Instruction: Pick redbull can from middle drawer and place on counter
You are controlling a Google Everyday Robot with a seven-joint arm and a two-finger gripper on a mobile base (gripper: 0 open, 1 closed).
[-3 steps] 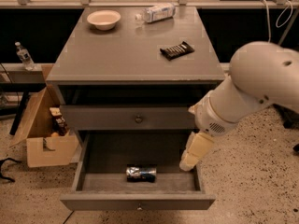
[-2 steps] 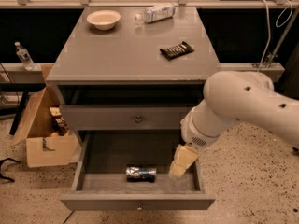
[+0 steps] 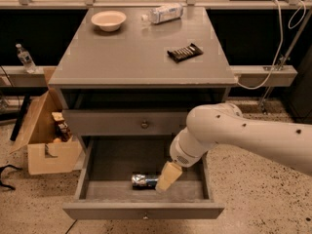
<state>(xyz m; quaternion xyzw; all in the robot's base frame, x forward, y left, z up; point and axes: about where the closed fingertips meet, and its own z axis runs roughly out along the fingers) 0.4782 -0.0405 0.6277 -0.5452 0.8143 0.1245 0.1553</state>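
Silver-blue redbull can (image 3: 142, 181) is lying sideways near front of open middle drawer (image 3: 112, 156), below counter (image 3: 136, 57). Gripper (image 3: 162, 182) is hanging at can's R end.

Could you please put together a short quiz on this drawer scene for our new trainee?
1. True or false: the redbull can lies on its side in the open middle drawer.
2. How many loose objects rest on the counter?
3. Where is the tool? A) above the counter B) down in the middle drawer, by the can's right end C) raised clear of the cabinet

Key: 1 true. 2 three: the bowl, the water bottle and the dark packet. 3 B.
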